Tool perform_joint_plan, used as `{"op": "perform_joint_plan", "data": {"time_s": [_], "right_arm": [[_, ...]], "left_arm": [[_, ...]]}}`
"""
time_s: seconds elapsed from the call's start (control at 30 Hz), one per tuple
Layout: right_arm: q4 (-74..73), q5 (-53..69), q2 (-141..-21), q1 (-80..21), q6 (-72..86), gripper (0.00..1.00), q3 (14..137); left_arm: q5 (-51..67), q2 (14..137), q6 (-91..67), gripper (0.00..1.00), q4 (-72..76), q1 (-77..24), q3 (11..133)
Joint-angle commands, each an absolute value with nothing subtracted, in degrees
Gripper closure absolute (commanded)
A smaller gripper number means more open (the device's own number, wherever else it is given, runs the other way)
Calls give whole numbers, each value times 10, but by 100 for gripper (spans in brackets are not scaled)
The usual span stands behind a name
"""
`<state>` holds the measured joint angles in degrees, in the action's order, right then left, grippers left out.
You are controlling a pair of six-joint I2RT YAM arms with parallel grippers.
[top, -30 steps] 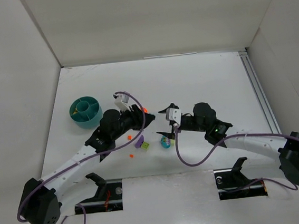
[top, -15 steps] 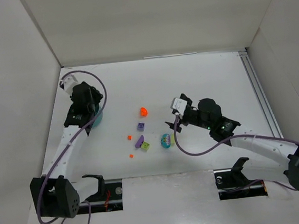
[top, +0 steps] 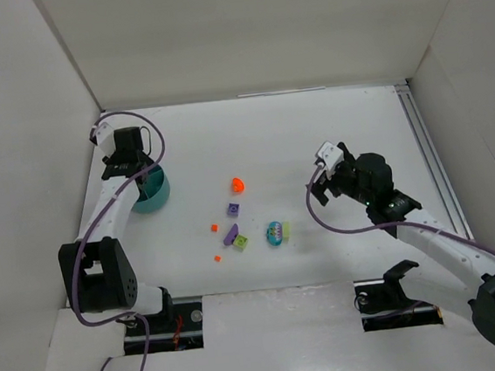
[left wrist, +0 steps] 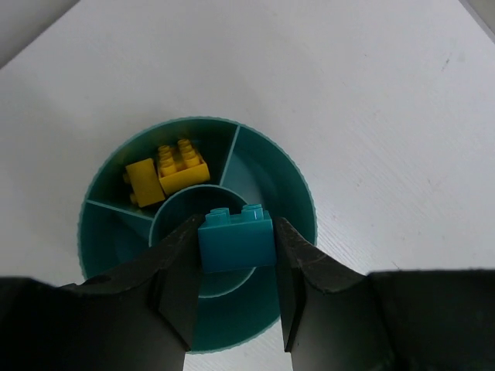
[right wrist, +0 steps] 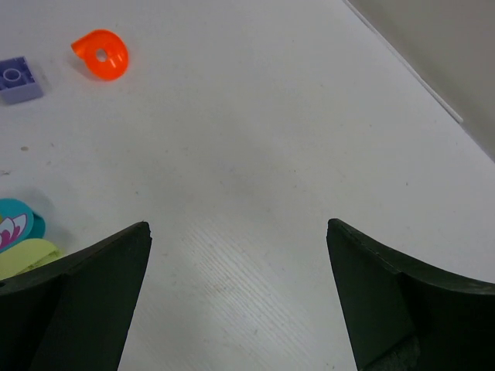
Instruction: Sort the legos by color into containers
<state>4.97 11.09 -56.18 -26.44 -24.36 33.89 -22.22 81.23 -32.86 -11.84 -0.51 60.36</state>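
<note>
The teal round tub [top: 155,194] stands at the far left, partly under my left gripper [top: 132,168]. In the left wrist view my left gripper [left wrist: 236,259] is shut on a cyan brick [left wrist: 236,238] and holds it above the tub's centre ring [left wrist: 174,207]. Two yellow bricks [left wrist: 182,165] lie in one wedge compartment. Loose on the table are an orange round piece [top: 238,185], a purple brick [top: 232,210], a purple wedge [top: 230,234], a lime brick [top: 241,241] and a cyan piece [top: 274,233]. My right gripper [top: 317,193] is open and empty, to the right of them.
Two tiny orange bits [top: 214,227] lie left of the purple wedge. The right wrist view shows the orange round piece [right wrist: 100,54], the purple brick [right wrist: 15,79] and a lime piece [right wrist: 27,257] at its left edge. White walls enclose the table.
My left arm has swung from the middle of the table to the tub at the far left. My right arm has drawn back to the right, away from the loose pieces.
</note>
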Motion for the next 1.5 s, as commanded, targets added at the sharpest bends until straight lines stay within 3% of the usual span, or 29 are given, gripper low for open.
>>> {"op": "perform_joint_plan", "data": {"time_s": [0.0, 0.1, 0.3, 0.53, 0.57, 0.63, 0.8, 0.87, 1.0, 1.03, 1.23, 1.4, 1.47], "right_arm": [[39, 133, -550, -244, -230, 0, 336], [39, 145, -550, -233, -230, 0, 336], [39, 151, -550, -222, -230, 0, 336], [39, 157, -545, -222, -230, 0, 330], [39, 157, -545, -222, -230, 0, 330], [39, 163, -540, -222, -230, 0, 330], [39, 174, -540, -222, -230, 0, 325], [39, 181, -540, -222, -230, 0, 320], [39, 187, -540, -284, -234, 0, 308], [39, 179, -554, -303, -234, 0, 303], [23, 153, -630, -432, -242, 0, 316], [9, 158, -691, -441, -258, 0, 338], [9, 212, -703, -446, -279, 0, 338]], "left_arm": [[-275, 806, -325, 88, -142, -1, 635], [-275, 801, -325, 88, -142, -1, 629], [-265, 808, -320, 76, -137, 4, 624], [-258, 813, -326, 54, -151, 10, 629], [-258, 813, -326, 45, -151, 10, 629], [-250, 808, -321, 40, -151, 10, 629], [-237, 787, -321, 39, -146, 10, 629], [-207, 773, -314, 33, -134, 10, 623], [-100, 697, -286, 2, -70, 4, 585], [-73, 684, -276, 0, -55, -8, 558], [67, 618, -264, 0, 2, -68, 485], [116, 600, -258, 0, 36, -102, 441], [121, 600, -250, 0, 36, -102, 441]]}}
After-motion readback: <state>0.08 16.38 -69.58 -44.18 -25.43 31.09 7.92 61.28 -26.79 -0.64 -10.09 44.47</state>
